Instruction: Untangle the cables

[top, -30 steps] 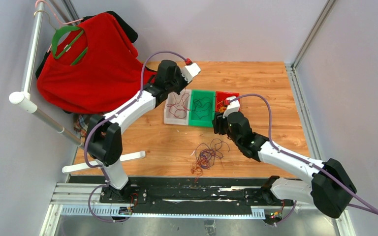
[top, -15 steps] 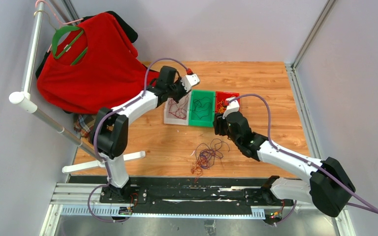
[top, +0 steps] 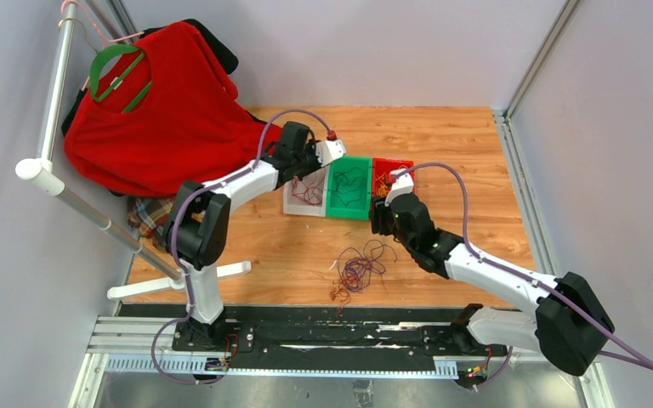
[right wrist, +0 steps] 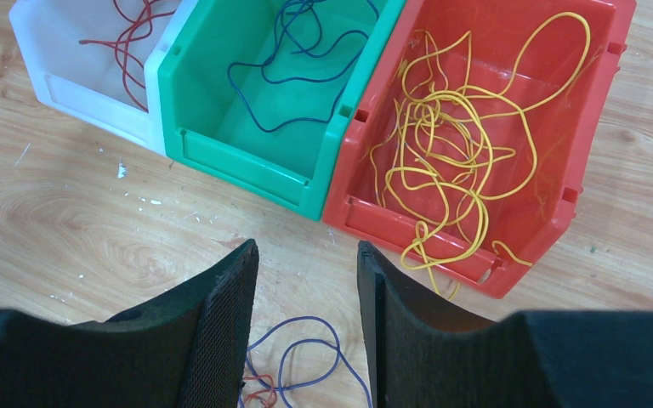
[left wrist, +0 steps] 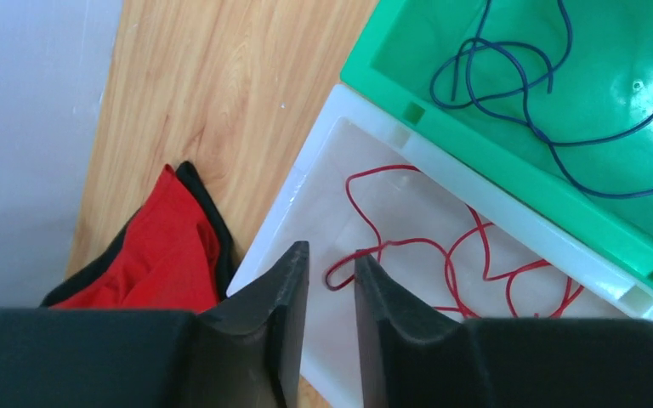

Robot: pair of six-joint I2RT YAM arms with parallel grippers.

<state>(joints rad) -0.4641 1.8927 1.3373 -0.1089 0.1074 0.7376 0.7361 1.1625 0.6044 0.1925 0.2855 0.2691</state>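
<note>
A loose tangle of purple, red and orange cables [top: 357, 268] lies on the wooden table near its front. Red wires [left wrist: 459, 255] lie in the white bin [left wrist: 306, 183], a dark blue wire [left wrist: 544, 85] in the green bin [left wrist: 476, 153], and yellow wires [right wrist: 451, 144] in the red bin [right wrist: 553, 212]. My left gripper [left wrist: 332, 259] hangs over the white bin's corner [top: 293, 191], its jaws a narrow gap apart with nothing between them. My right gripper [right wrist: 306, 251] is open and empty above the table in front of the bins, over a purple wire loop [right wrist: 306, 357].
A red shirt [top: 161, 102] on a green hanger hangs from a white rack [top: 59, 187] at the left. Its hem [left wrist: 170, 255] lies close beside the white bin. The rack's white foot [top: 187, 280] rests on the table's front left.
My left arm has drawn in and lowered its gripper toward the white bin. My right arm has hardly moved.
</note>
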